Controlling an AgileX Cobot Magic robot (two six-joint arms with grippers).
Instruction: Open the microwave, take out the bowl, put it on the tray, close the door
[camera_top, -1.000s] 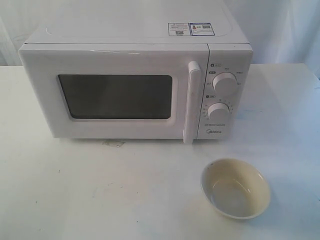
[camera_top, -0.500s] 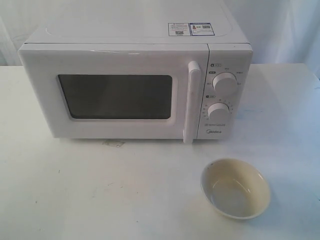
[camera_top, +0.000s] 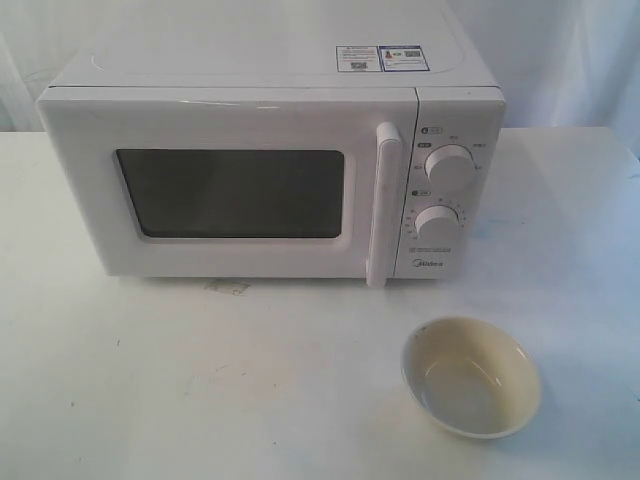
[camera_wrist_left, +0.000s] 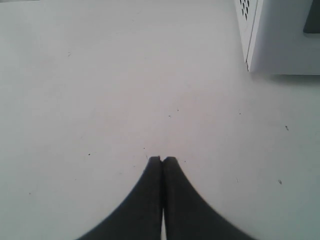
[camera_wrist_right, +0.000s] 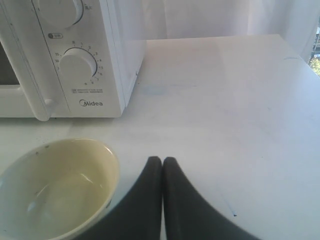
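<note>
Status: left gripper (camera_wrist_left: 162, 159) and right gripper (camera_wrist_right: 162, 159) both pinched together, empty. The bowl (camera_top: 471, 377) on the worktop (camera_top: 250, 400) looks glossy, rigid, likely slick and chippable; pinch across rim.

1. microwave (camera_top: 260, 65): white casing, smooth, slight sheen (painted metal or plastic, can't tell which).
2. door (camera_top: 230, 120): smooth white, plastic look; window (camera_top: 235, 192) dark and glossy.
3. bowl (camera_top: 470, 375): cream, glossy glaze, reads as ceramic, dark specks near rim.
4. table (camera_top: 200, 380): white, matt, lightly scuffed and speckled.
5. left gripper (camera_wrist_left: 162, 160), right gripper (camera_wrist_right: 162, 160): black, matt, smooth.
</note>
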